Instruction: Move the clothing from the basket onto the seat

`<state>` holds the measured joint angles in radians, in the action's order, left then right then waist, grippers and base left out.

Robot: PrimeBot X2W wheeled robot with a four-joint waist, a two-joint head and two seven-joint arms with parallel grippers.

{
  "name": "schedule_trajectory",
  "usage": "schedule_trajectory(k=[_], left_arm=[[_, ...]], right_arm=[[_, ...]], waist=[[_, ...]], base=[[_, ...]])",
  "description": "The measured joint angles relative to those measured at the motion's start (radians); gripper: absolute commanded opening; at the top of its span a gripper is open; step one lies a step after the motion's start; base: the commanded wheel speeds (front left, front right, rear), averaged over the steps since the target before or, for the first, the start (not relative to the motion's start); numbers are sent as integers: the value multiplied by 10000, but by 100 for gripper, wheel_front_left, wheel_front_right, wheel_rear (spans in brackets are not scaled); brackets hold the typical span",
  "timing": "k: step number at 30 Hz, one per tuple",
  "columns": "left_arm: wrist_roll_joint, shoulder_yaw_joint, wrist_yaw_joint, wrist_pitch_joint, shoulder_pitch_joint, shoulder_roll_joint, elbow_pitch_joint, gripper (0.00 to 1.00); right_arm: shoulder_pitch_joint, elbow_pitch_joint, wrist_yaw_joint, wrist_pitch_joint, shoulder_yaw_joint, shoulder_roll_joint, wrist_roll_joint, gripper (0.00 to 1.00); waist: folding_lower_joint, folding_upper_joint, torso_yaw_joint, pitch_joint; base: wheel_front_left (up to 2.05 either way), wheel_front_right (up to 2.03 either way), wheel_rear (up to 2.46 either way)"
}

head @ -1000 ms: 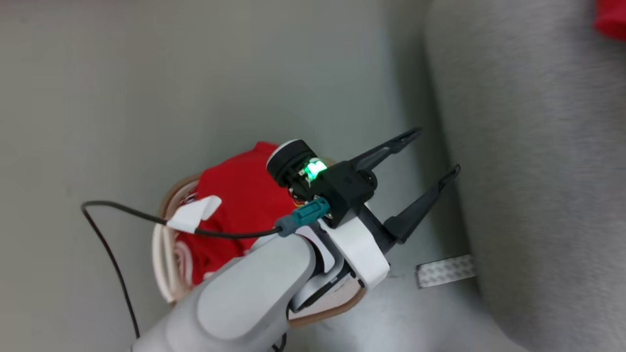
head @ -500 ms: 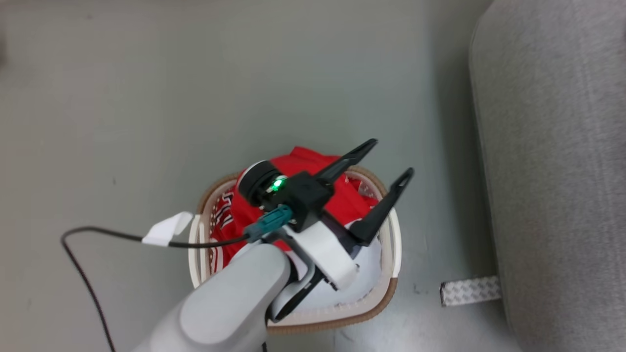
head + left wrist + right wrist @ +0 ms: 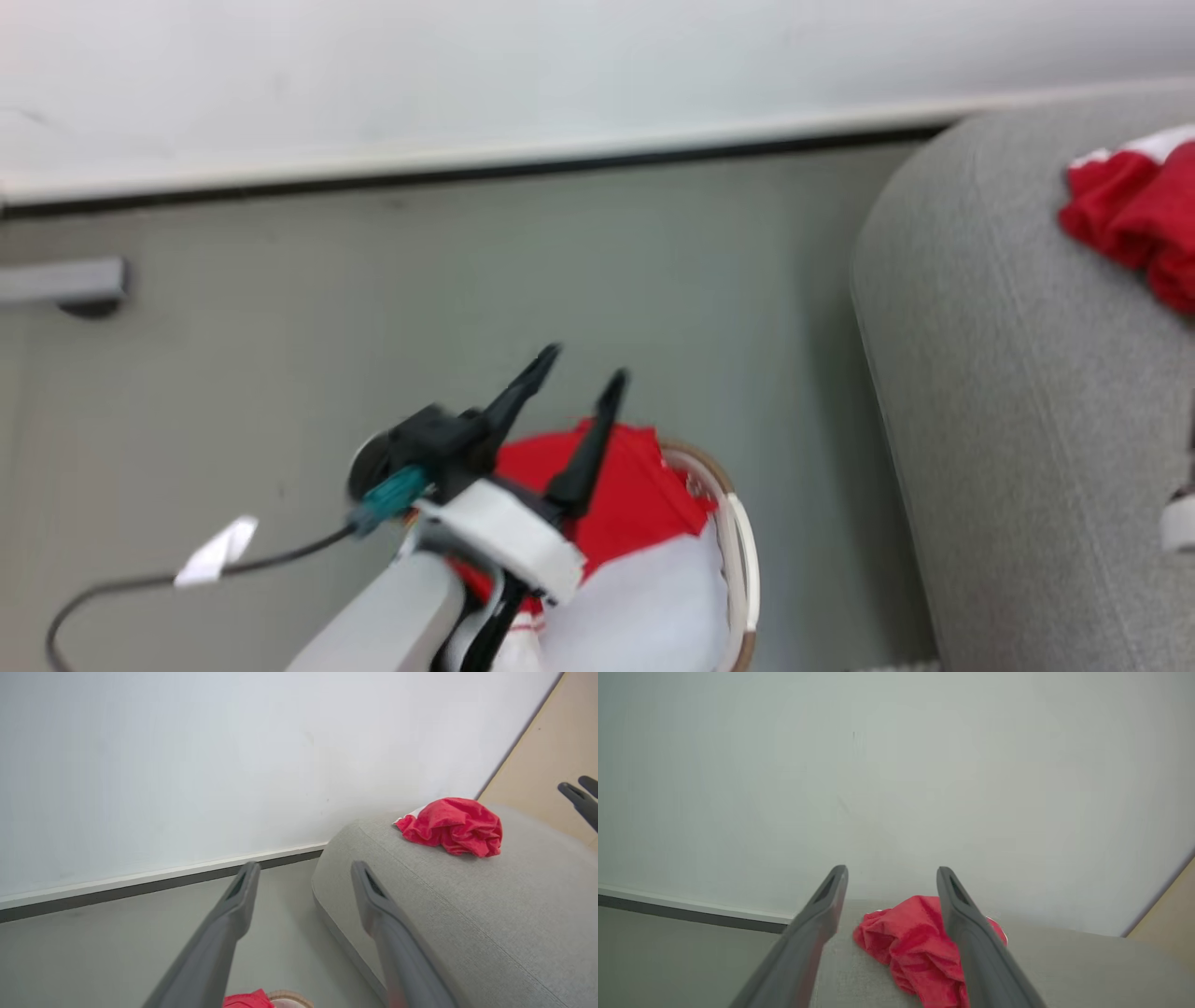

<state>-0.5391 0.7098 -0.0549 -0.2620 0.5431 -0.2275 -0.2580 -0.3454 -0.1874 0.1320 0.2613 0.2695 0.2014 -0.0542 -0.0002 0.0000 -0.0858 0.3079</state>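
L gripper (image 3: 584, 364): fingers spread, empty, above basket (image 3: 739, 546); clothing (image 3: 627, 504) under it, in basket. Rt of it: seat (image 3: 1008, 420), rounded edge. Ahead: bare floor (image 3: 467, 280) to baseboard (image 3: 467, 173). R gripper (image 3: 892, 872): spread, empty; 2nd red garment (image 3: 915, 947) ahead, on seat.

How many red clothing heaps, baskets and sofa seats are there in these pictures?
Red clothing heaps: 2, the clothing inside the basket and a red heap on the seat.
Baskets: 1
Seats: 1
Total: 4
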Motion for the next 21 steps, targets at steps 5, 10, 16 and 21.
schedule_trajectory(k=[5, 10, 16, 21], left_arm=[[-104, -1041, -257, -21, -1299, -84, 295, 100], [313, -1935, -341, -21, -2708, -138, 443, 100], [823, -2824, -303, -21, -4166, -27, 616, 100], [1141, -3434, -146, -21, -4820, 247, 709, 100]], right_arm=[[1296, 512, 0, 0, -752, -458, 207, 100], [2283, 508, 0, 0, -1411, -886, 382, 100], [3394, 226, 0, 0, -1833, -1346, 426, 100], [3934, 42, 0, 0, -1985, -1482, 428, 100]], waist=[[-1, 0, 253, -1033], [-2, 0, 529, -1954], [-2, 0, 783, -2901], [-2, 0, 992, -3281]], base=[[0, 0, 0], [0, 0, 0], [0, 0, 0], [0, 0, 0]])
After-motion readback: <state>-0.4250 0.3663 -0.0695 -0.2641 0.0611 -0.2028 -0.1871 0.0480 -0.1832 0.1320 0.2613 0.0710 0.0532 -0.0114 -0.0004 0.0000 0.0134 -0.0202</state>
